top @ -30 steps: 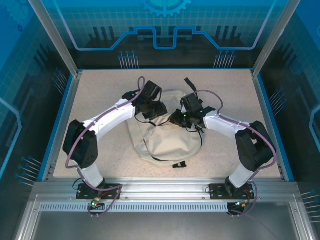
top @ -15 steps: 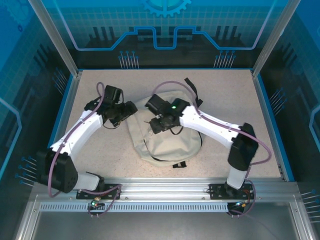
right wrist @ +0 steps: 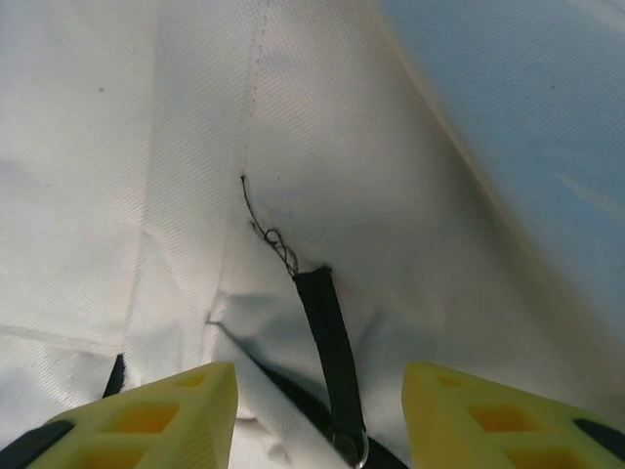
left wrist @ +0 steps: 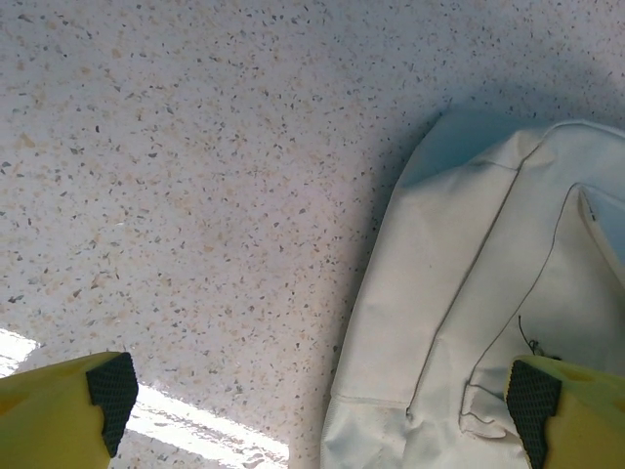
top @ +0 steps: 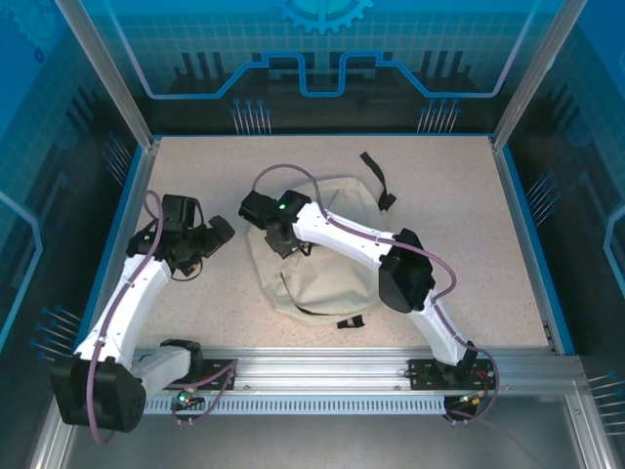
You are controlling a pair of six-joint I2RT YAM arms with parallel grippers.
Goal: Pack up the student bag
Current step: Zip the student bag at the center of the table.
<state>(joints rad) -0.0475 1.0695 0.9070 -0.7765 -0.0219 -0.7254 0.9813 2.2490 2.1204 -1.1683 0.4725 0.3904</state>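
The cream student bag lies flat in the middle of the table, its black straps trailing toward the back. My right gripper reaches across to the bag's upper left corner. In the right wrist view it is open, and a black zipper pull lies between the yellow fingers without touching either. My left gripper hangs over bare table just left of the bag. It is wide open with nothing in it, and the bag's edge lies under its right finger.
The speckled table is bounded by a blue rim and the enclosure's glass walls. The right arm's forearm lies across the top of the bag. The left arm's links run along the table's left side.
My left gripper opened and pulled back from the bag toward the left. My right arm swung left across the bag, from near its middle to its upper left corner.
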